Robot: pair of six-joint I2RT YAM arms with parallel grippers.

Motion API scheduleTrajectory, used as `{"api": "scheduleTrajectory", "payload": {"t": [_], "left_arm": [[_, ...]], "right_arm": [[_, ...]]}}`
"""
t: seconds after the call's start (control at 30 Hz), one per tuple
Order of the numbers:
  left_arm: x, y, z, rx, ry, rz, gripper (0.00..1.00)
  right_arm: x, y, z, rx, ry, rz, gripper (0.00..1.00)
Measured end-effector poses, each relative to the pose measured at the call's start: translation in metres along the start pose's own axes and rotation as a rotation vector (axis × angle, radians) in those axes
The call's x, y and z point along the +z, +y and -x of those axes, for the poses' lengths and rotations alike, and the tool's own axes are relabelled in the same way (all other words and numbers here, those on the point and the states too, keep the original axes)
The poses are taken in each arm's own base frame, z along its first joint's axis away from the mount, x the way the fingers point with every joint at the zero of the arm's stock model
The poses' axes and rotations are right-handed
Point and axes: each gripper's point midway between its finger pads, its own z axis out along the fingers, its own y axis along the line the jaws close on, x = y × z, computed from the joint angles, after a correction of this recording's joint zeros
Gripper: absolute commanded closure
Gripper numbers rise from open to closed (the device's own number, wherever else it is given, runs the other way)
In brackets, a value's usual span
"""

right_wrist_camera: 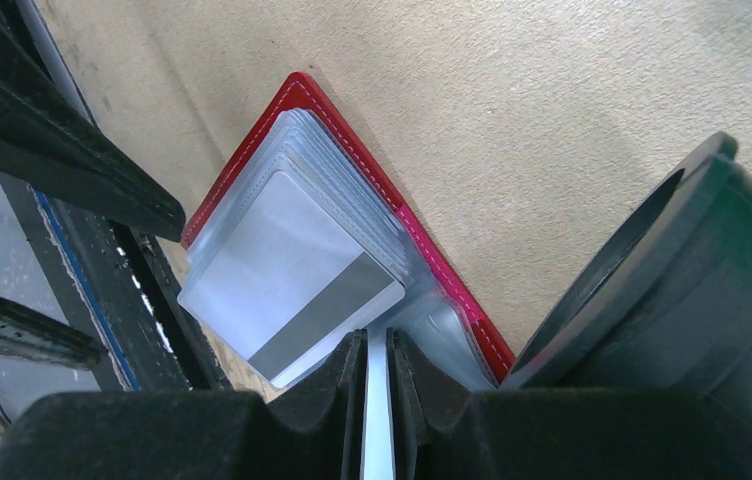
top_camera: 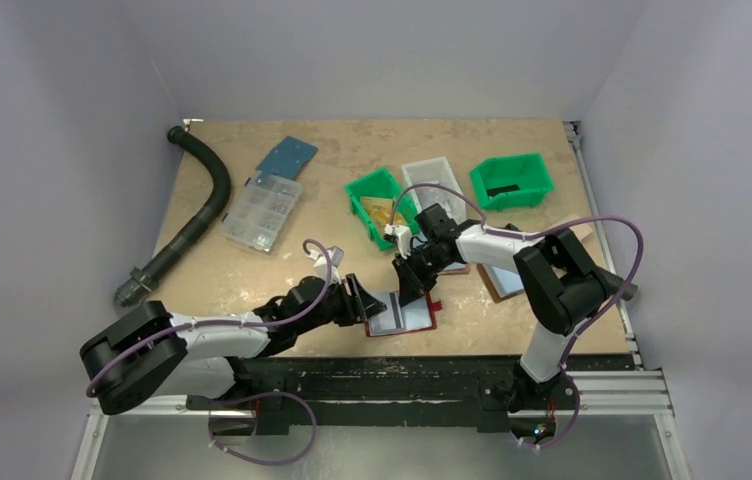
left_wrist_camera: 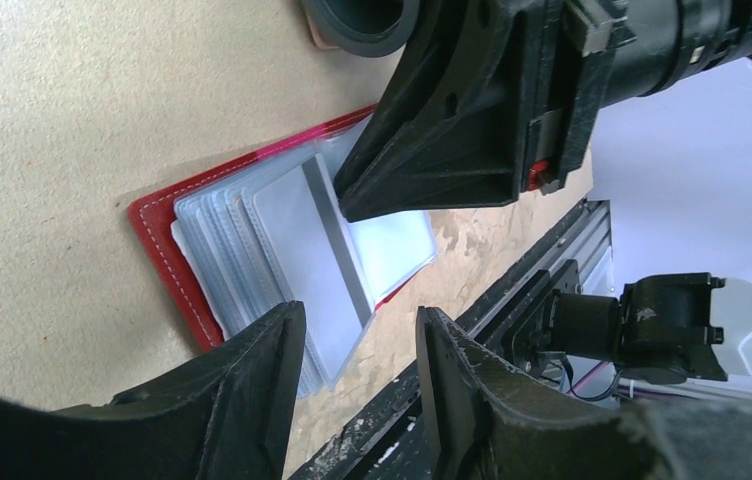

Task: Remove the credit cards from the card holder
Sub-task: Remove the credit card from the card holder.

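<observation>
The card holder (top_camera: 407,320) lies spread open and flat on the worktop (top_camera: 242,280), close to its near edge, red cover down and pale shiny pockets facing up. The right claw (top_camera: 413,288) points down onto the holder's middle. In the right wrist view its fingers (right_wrist_camera: 337,375) are nearly together, gripping nothing, and the holder's pale surface shows between them. Just beside the fingertips a striped card (right_wrist_camera: 287,275), pale with a grey band along one side, rests on the stack of pockets and sticks out past the holder's near edge. The left claw (top_camera: 360,298) sits low at the holder's left side, jaws apart and gripping nothing. In the left wrist view the striped card's corner and bare worktop show between its fingers (left_wrist_camera: 272,350). Farther back on the worktop stand two green bins (top_camera: 510,180), a white bin (top_camera: 432,178), a clear compartment box (top_camera: 264,212) and a blue plate (top_camera: 287,155), with a black ribbed hose (top_camera: 207,195) curving along the left side.
</observation>
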Motion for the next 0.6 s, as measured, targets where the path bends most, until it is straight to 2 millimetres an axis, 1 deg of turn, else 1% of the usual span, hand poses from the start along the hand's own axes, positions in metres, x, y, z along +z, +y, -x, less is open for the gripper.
{"api": "scheduleTrajectory", "payload": {"t": [0.37, 0.6], "left_arm": [[0.0050, 0.0092, -0.0060, -0.001, 0.018, 0.026, 0.52], [0.0080, 0.0083, -0.0094, -0.002, 0.031, 0.013, 0.52]], "right_arm": [[0.0001, -0.0003, 0.0001, -0.001, 0.001, -0.003, 0.80], [-0.0001, -0.0006, 0.0003, -0.001, 0.002, -0.007, 0.80]]}}
